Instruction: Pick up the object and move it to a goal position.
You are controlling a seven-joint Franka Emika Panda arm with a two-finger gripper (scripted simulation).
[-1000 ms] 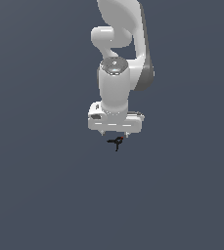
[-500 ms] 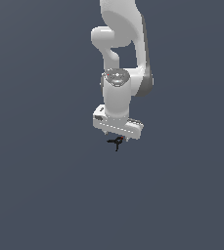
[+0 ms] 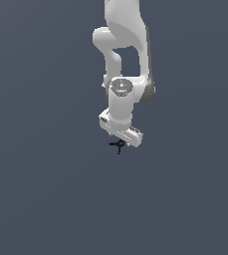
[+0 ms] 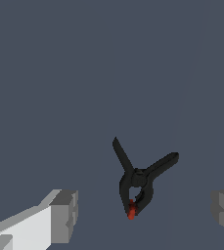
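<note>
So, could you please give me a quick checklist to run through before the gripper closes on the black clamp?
1. Gripper open, fingers wide apart: ok.
2. Black clamp lies between the fingers in the wrist view: ok.
3. Neither finger touching the clamp: ok.
4. Clamp centred between the fingers: not ok, it sits nearer one finger.
5. Gripper low enough to close on it: cannot tell.
6. Goal position visible: not ok, none shown.

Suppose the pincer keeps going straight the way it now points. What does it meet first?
Probably the black clamp: it lies between the open pincer's fingers in the wrist view, though depth is unclear.
</note>
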